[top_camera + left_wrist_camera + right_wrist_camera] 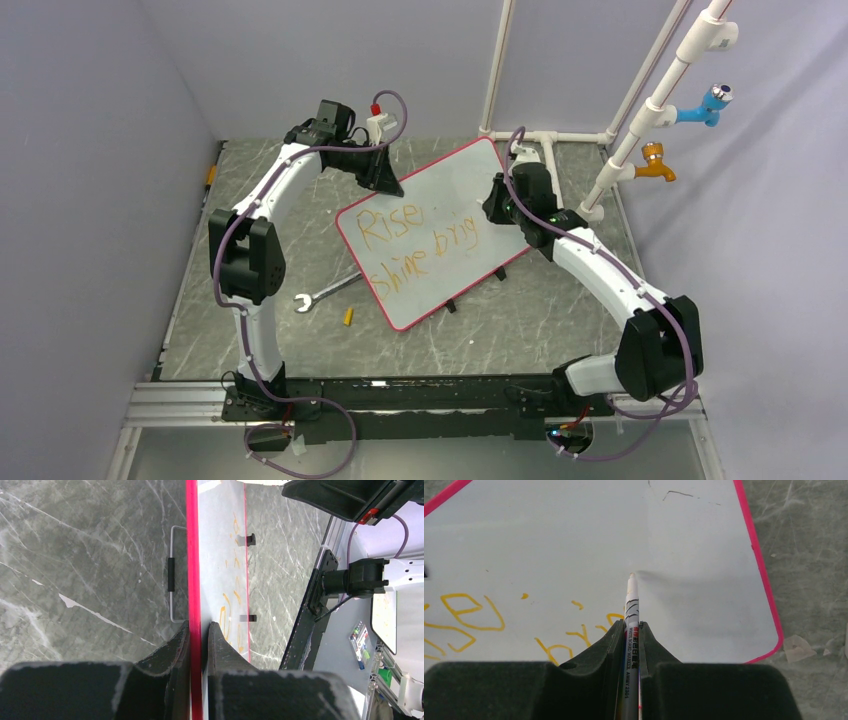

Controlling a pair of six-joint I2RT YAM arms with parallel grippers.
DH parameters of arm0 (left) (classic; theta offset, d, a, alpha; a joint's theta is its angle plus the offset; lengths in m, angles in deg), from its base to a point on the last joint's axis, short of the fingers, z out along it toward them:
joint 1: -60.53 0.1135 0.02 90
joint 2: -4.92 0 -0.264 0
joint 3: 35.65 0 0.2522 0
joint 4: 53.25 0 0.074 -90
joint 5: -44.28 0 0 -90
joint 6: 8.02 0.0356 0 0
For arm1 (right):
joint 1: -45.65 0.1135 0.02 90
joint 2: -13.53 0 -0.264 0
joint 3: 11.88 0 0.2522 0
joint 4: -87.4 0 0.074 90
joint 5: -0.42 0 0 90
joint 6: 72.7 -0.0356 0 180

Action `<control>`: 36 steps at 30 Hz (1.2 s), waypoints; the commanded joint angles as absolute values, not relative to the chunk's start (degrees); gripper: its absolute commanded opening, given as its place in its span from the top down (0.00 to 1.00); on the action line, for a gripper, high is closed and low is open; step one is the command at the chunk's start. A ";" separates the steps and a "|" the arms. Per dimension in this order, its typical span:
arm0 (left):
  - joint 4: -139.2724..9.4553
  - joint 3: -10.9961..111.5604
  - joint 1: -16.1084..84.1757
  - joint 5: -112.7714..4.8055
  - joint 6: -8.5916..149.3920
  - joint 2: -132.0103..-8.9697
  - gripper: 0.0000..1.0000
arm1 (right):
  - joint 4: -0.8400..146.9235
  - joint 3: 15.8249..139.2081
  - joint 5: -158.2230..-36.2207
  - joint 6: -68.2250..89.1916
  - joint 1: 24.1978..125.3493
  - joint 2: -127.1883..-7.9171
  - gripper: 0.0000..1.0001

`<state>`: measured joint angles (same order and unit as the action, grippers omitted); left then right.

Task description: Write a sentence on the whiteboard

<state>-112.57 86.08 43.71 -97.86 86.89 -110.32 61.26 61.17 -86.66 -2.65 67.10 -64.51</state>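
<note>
The whiteboard (468, 182), red-rimmed, sits skewed at the centre of the desk (560, 320). The sentence (420, 245) is orange, in two rows: "Rise" over "shine brig".

The left arm (250, 250) reaches to the board's far-left edge, and the left jaws clamp its rim. The right arm (600, 265) reaches in from the desk's right side. The right jaws grip a marker (631, 605), its tip over blank board past the last letters.

A wrench (325, 290) lies just beside the board's near-left edge.

Soft, even light with no harsh glare.
From above, the marbled bench (560, 310) is evenly lit and sharp, and the arms cast only faint shadows. In the right wrist view, a soft grey shadow spreads over the whiteboard (704, 545) right of the marker (631, 610) tip. In both wrist views, the near fingers (167, 665) look blurred.
</note>
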 commanded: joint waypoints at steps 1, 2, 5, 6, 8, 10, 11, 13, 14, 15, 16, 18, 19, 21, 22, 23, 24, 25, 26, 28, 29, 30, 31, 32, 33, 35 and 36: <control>-113.33 85.26 41.90 -95.54 92.18 -107.74 1.00 | 63.92 63.33 -89.26 -1.95 66.93 -64.49 1.00; -113.33 85.25 41.90 -95.55 92.20 -107.74 1.00 | 63.89 63.29 -89.31 -1.99 66.92 -64.64 1.00; -113.33 85.25 41.82 -95.56 92.19 -107.76 1.00 | 63.98 63.21 -90.51 -1.99 66.92 -65.05 1.00; -113.33 85.21 41.81 -95.50 92.18 -107.76 1.00 | 63.97 63.18 -90.54 -1.95 66.92 -65.28 1.00; -113.33 85.16 41.81 -95.53 92.22 -107.72 1.00 | 63.94 63.29 -90.68 -1.86 66.93 -65.76 1.00; -113.33 85.03 41.81 -95.53 92.18 -107.67 1.00 | 63.55 63.36 -90.80 -1.78 66.87 -66.07 1.00; -113.25 84.99 41.81 -95.48 92.18 -107.67 1.00 | 63.53 63.24 -90.92 -1.84 66.91 -66.10 1.00; -113.24 84.93 41.75 -95.47 92.25 -107.52 1.00 | 63.74 62.71 -91.05 -1.93 66.87 -65.97 1.00; -113.24 84.90 41.74 -95.47 92.20 -107.50 1.00 | 63.60 62.62 -91.07 -1.95 66.90 -66.00 1.00; -113.24 84.90 41.73 -95.47 92.19 -107.52 1.00 | 63.47 62.45 -91.15 -1.95 66.91 -65.97 1.00; -113.24 84.90 41.72 -95.47 92.23 -107.56 1.00 | 63.40 62.35 -91.10 -1.95 66.92 -65.89 1.00; -113.33 84.86 41.64 -95.45 92.18 -107.52 1.00 | 63.31 61.96 -91.14 -1.87 66.93 -65.78 1.00; -113.33 84.87 41.64 -95.47 92.22 -107.50 1.00 | 63.15 61.80 -91.16 -1.86 66.92 -65.69 1.00; -113.33 84.82 41.64 -95.39 92.22 -107.53 1.00 | 63.01 61.31 -91.16 -1.79 66.92 -65.39 1.00; -113.33 84.89 41.65 -95.38 92.26 -107.58 1.00 | 62.93 60.97 -91.16 -1.79 66.92 -65.22 1.00; -113.33 84.88 41.64 -95.35 92.19 -107.51 1.00 | 62.84 60.62 -91.16 -1.78 66.92 -65.08 1.00; -113.25 84.89 41.64 -95.38 92.19 -107.56 1.00 | 62.83 60.19 -91.16 -1.77 66.92 -64.90 1.00; -113.22 84.81 41.64 -95.34 92.20 -107.53 1.00 | 62.79 59.82 -91.16 -1.70 66.93 -64.71 1.00; -113.22 84.86 41.59 -95.30 92.22 -107.59 1.00 | 62.66 59.44 -91.16 -1.59 66.91 -64.65 1.00; -113.41 84.94 41.55 -95.17 92.26 -107.75 1.00 | 62.50 58.40 -91.23 -1.60 66.91 -64.10 1.00; -113.40 84.98 41.55 -95.17 92.28 -107.76 1.00 | 62.48 57.69 -91.18 -1.66 66.88 -63.79 1.00; -113.37 84.98 41.55 -95.19 92.29 -107.72 1.00 | 62.40 57.12 -91.26 -1.68 66.90 -63.45 1.00; -113.35 84.91 41.56 -95.20 92.31 -107.69 1.00 | 62.32 56.56 -91.25 -1.69 66.90 -63.12 1.00; -113.33 84.90 41.55 -95.16 92.29 -107.67 1.00 | 62.23 56.06 -91.33 -1.76 66.91 -62.81 1.00; -113.33 84.94 41.55 -95.20 92.27 -107.67 1.00 | 62.07 55.61 -91.45 -1.82 66.92 -62.48 1.00; -113.41 85.07 41.50 -95.16 92.27 -107.67 1.00 | 61.46 54.88 -91.56 -1.78 66.91 -61.95 1.00; -113.42 85.14 41.53 -95.18 92.26 -107.72 1.00 | 61.16 54.62 -91.64 -1.77 66.93 -61.75 1.00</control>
<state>-112.49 85.73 43.67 -96.99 86.91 -110.19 61.91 56.10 -90.38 -2.34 67.10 -63.31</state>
